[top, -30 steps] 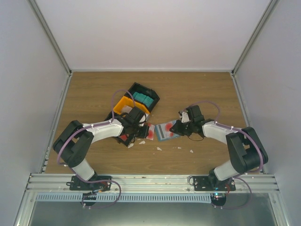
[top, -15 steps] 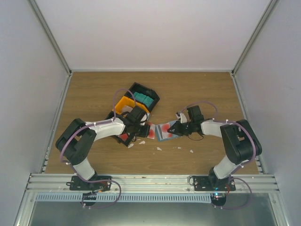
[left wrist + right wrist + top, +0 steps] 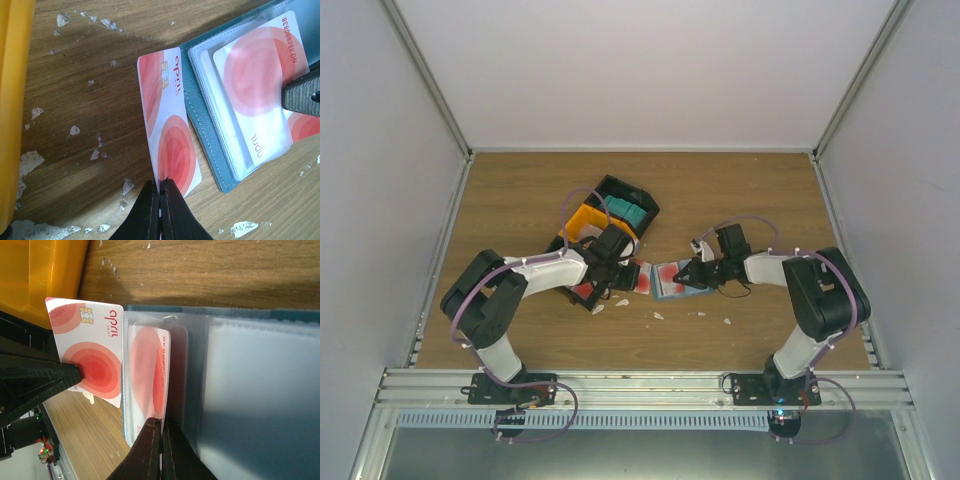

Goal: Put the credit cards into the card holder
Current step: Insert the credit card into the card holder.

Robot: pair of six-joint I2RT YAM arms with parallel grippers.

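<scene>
Two "april" cards (image 3: 167,131), "NO 88888888" inside card holder (image 3: 206,131)

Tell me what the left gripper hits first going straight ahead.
The left gripper likely meets only bare table: its card runs alongside the card holder's edge, not into a pocket. Depth is unclear.

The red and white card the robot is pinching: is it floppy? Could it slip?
Probably stiff: the card looks flat though the left gripper pinches only one edge. It looks thin, so likely light. Its smooth printed face could slip from that narrow grip.
</scene>
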